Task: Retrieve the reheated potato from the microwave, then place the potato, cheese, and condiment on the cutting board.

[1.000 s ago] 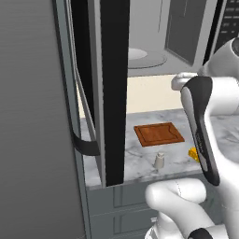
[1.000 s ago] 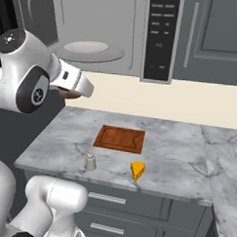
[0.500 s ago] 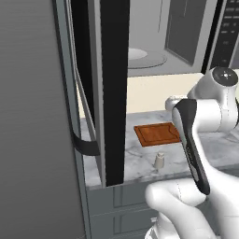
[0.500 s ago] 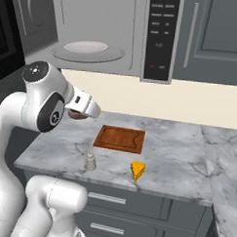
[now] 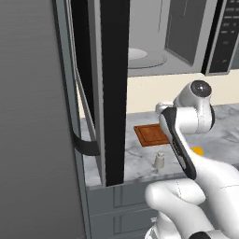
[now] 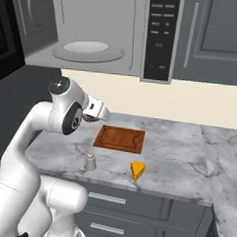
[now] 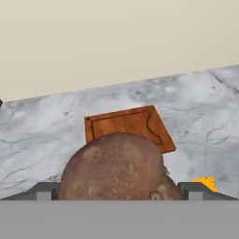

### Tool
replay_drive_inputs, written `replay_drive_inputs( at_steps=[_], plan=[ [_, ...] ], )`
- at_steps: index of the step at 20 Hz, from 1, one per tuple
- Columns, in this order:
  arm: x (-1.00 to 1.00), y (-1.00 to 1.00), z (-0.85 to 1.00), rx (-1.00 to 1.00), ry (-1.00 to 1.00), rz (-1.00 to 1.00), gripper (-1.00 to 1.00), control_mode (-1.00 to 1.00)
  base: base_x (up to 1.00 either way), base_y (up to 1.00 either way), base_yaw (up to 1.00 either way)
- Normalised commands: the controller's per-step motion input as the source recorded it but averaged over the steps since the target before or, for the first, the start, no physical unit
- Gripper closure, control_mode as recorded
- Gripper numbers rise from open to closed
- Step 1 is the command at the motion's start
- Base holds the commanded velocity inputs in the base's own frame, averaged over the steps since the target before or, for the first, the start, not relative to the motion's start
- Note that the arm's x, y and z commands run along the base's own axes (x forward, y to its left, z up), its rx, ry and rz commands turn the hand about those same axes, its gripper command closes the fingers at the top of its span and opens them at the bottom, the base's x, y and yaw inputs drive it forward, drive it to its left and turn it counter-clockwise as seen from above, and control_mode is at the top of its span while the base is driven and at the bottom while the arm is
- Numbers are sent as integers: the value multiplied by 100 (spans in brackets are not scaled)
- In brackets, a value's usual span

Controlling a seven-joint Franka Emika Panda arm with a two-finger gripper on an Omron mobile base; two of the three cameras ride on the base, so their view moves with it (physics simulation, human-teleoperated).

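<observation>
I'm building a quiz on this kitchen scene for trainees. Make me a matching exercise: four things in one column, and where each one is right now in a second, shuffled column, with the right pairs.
Things:
1. potato
2. cheese
3. condiment bottle
4. turntable

Places:
A. inside the open microwave
B. between the fingers of the pincer
C. on the counter, near the front edge, right of the cutting board
D. on the counter, near the front edge, left of the cutting board

Pairs: 1-B, 2-C, 3-D, 4-A

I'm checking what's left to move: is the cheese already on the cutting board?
No. The cheese lies on the bare counter, in front of the cutting board and clear of its rim.
</observation>
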Motion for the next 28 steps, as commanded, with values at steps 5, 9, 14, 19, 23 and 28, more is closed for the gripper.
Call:
replay_drive_inputs(
  at_steps=[5, 9, 14, 19, 23, 28],
  plan=[
    [48, -25, -52, 0, 14, 0, 100, -100, 0, 0, 0],
    [51, -22, -64, 0, 15, 0, 100, -100, 0, 0, 0],
    [55, -19, -63, 0, 6, 0, 100, -100, 0, 0, 0],
    [51, -13, -50, 0, 0, 0, 100, -100, 0, 0, 0],
    [51, -3, -49, 0, 1, 0, 100, -100, 0, 0, 0],
    [52, -1, -45, 0, 0, 0, 100, -100, 0, 0, 0]
  ],
)
